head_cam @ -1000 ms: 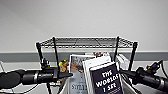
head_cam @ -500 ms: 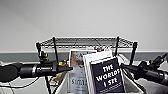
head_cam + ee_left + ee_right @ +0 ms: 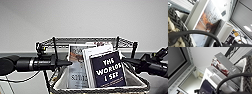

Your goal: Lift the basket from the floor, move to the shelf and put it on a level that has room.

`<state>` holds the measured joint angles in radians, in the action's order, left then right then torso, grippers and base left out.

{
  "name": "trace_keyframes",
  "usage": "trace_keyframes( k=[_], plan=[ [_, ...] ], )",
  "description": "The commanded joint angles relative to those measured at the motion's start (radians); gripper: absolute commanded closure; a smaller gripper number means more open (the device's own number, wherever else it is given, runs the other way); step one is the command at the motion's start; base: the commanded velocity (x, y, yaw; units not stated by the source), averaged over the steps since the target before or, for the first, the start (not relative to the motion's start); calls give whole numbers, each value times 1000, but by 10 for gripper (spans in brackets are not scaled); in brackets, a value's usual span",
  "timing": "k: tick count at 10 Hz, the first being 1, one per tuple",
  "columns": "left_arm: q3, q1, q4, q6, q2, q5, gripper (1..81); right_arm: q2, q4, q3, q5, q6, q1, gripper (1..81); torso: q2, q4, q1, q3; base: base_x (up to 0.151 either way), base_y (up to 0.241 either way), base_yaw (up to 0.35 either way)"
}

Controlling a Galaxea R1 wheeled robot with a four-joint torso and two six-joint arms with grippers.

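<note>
Woven grip: left hand at the left end of the basket, right hand at the right end; fingers hidden by rim and books, open or clamped not readable for either.
Basket location: raised between both arms, close under the head camera, in front of the shelf; looks carried, off the floor.
Handling: soft braided rim, likely flexes and sags under load; cloth liner inside, probably slippery against pads.
Load: several upright books, dark-blue one in front, orange-cover one behind; probably heavy, top-heavy, prone to tipping if basket tilts.
Best hold: both short ends at the thick rim, kept level.
Edges: raised wire lip around the top level; basket base must pass over it; corner posts stand at each end.
Open room: top level appears bare from here, blank wall behind; space above it.
</note>
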<state>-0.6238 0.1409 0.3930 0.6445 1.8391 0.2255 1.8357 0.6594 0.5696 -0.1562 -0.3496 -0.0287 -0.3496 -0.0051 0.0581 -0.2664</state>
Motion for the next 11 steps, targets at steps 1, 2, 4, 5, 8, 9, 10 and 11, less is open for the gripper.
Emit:
trace_keyframes(
  k=[1,2,4,5,8,9,10,11],
  plan=[
    [-19,173,6,24,40,-74,811,15,48,-8,9,4,196,811,0,0,0,0,0,0,0],
    [-22,193,6,41,46,-74,811,16,69,-8,9,4,223,811,0,0,0,0,0,0,0],
    [-36,242,6,96,57,-75,811,35,111,10,12,4,275,811,0,0,0,0,0,0,0],
    [-43,268,6,124,59,-74,811,48,133,21,17,4,295,811,0,0,0,0,0,0,0],
    [-75,331,6,182,75,-55,811,58,158,45,23,4,330,811,0,0,0,0,0,0,0],
    [-94,340,6,196,88,-52,811,62,174,59,35,4,347,811,0,0,0,0,0,0,0],
    [-126,342,9,198,100,-51,811,73,181,88,55,4,365,811,0,0,0,0,0,0,0],
    [-149,343,14,198,109,-43,811,81,197,107,60,4,385,811,0,0,0,0,0,0,0]
  ],
)
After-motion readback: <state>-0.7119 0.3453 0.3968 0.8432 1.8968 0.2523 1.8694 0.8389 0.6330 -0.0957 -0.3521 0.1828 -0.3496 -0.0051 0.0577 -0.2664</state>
